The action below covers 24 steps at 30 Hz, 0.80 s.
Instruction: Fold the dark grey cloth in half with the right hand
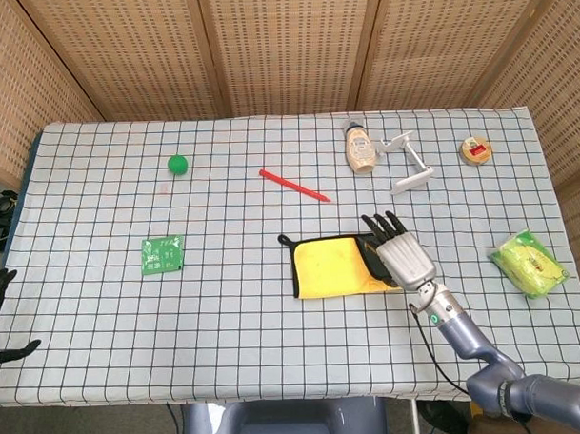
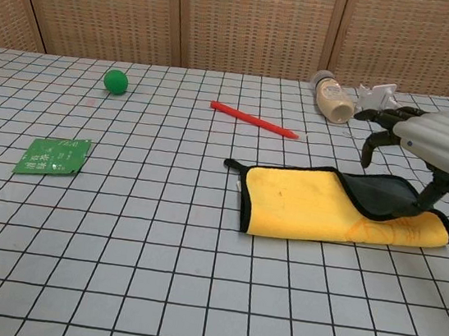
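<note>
The cloth (image 1: 330, 268) (image 2: 303, 201) lies flat near the table's middle, yellow side up with a dark grey edge. At its right end a dark grey flap (image 1: 370, 257) (image 2: 386, 196) is turned over onto the yellow. My right hand (image 1: 401, 256) (image 2: 439, 145) hovers over that right end, fingers spread and curved down, thumb close to the flap, nothing held. My left hand (image 1: 0, 318) shows only as dark fingers at the far left edge of the head view, off the table and holding nothing.
A red pen (image 1: 294, 185) lies behind the cloth. A sauce bottle (image 1: 360, 148), a white stand (image 1: 409, 165) and a round tin (image 1: 475, 150) sit at the back right. A green ball (image 1: 178, 164) and green packet (image 1: 163, 255) are on the left, a green-yellow bag (image 1: 528, 263) at the right edge.
</note>
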Each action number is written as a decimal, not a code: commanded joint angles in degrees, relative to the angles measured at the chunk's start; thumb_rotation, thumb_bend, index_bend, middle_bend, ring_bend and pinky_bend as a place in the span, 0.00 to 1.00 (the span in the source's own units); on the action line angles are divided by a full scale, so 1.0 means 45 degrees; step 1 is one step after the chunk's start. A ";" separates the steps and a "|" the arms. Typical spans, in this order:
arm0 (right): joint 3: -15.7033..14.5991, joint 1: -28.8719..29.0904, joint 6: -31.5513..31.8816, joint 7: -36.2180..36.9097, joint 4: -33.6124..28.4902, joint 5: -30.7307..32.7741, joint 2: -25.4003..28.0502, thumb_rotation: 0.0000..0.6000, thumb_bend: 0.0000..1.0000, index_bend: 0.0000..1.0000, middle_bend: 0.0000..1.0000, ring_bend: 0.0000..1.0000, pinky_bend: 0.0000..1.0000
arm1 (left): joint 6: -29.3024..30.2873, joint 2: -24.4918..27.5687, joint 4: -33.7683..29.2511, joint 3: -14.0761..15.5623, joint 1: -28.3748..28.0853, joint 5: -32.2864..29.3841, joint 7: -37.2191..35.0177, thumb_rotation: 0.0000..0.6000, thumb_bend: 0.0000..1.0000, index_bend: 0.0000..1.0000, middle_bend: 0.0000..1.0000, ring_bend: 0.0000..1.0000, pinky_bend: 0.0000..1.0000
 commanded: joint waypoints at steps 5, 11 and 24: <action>-0.0927 -0.0500 0.0613 0.0529 0.1074 -0.1237 -0.0195 1.00 0.28 0.45 0.03 0.00 0.00 | 0.0051 -0.0028 -0.0035 0.0028 0.0011 0.0052 0.0084 1.00 0.00 0.00 0.00 0.00 0.00; -0.1085 -0.0568 0.1029 0.0795 0.2224 -0.1815 -0.0820 1.00 0.35 0.46 0.04 0.00 0.00 | 0.0072 -0.0049 -0.0033 0.0027 0.0014 0.0040 0.0119 1.00 0.00 0.00 0.00 0.00 0.00; -0.1089 -0.0463 0.1329 0.0733 0.4243 -0.2417 -0.1845 1.00 0.46 0.51 0.06 0.00 0.00 | 0.0043 -0.0065 0.0005 0.0016 -0.0004 -0.0015 0.0101 1.00 0.00 0.00 0.00 0.00 0.00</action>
